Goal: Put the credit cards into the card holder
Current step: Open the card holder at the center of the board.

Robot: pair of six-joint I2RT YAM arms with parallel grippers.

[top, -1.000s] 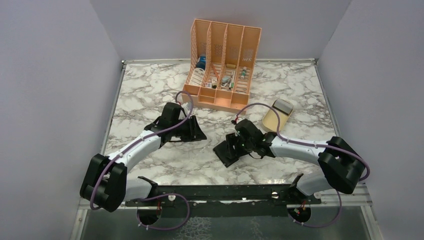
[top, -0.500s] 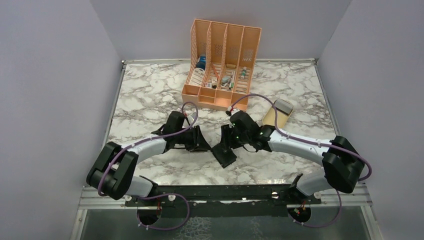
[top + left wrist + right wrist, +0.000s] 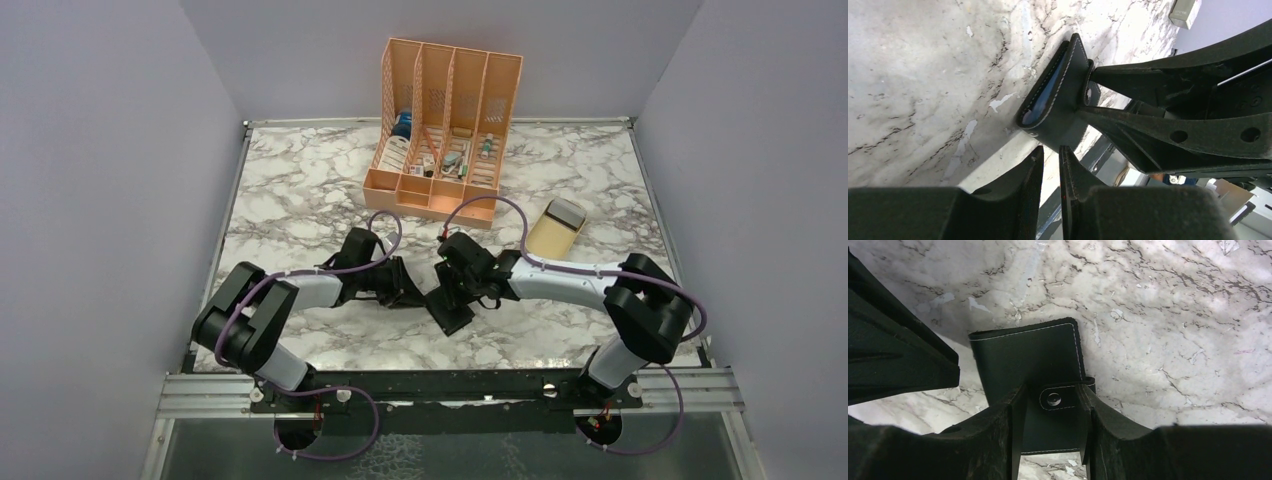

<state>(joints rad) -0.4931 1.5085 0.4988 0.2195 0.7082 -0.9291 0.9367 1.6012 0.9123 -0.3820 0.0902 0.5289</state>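
The card holder [image 3: 452,312] is a black folded wallet with white stitching and a snap-button tab [image 3: 1053,399]. My right gripper [image 3: 452,296] is closing on it, one finger on each side [image 3: 1052,390], as it rests tilted on the marble. In the left wrist view the card holder [image 3: 1063,100] shows edge-on, with a bluish lining in its fold. My left gripper [image 3: 406,293] sits just left of it, its tips [image 3: 1050,150] a short way from the wallet's lower edge. A narrow gap shows between its fingers, with nothing in it. No loose credit card is in view.
The tall orange slotted organizer [image 3: 445,130] stands at the back centre. A beige oval dish [image 3: 548,238] with a grey flat thing at its far end lies at the right. The table's front rail [image 3: 450,385] runs near the arm bases.
The card holder has stayed almost where it was. My left gripper has moved right and nearer, closing in on the wallet.
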